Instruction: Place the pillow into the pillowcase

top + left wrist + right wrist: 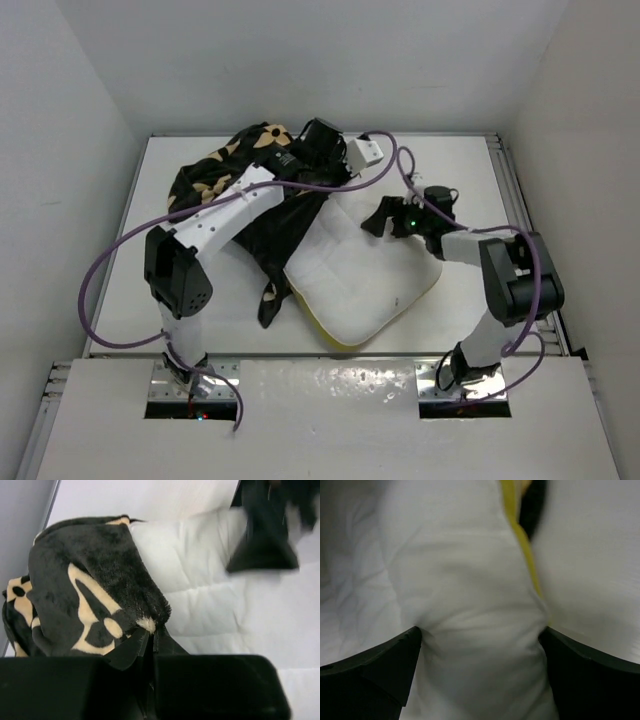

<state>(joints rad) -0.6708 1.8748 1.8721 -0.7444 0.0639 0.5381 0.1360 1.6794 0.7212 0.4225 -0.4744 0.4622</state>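
Note:
The white quilted pillow (365, 280) lies in the middle of the table, its yellow trim showing along the near edge. The black pillowcase (215, 185) with tan flowers is bunched at the back left and drapes over the pillow's left side. My left gripper (318, 150) is shut on a fold of the pillowcase (80, 595) at its edge (148, 630), beside the pillow (215, 595). My right gripper (385, 218) pinches a bunch of the pillow (470, 580) at its far right edge, between its fingers (380, 665), next to the yellow trim (522, 545).
White walls close the table on the left, back and right. A purple cable (110, 260) loops off the left arm, and another runs over the right arm. A raised white ledge (330, 380) lies at the near edge by the arm bases.

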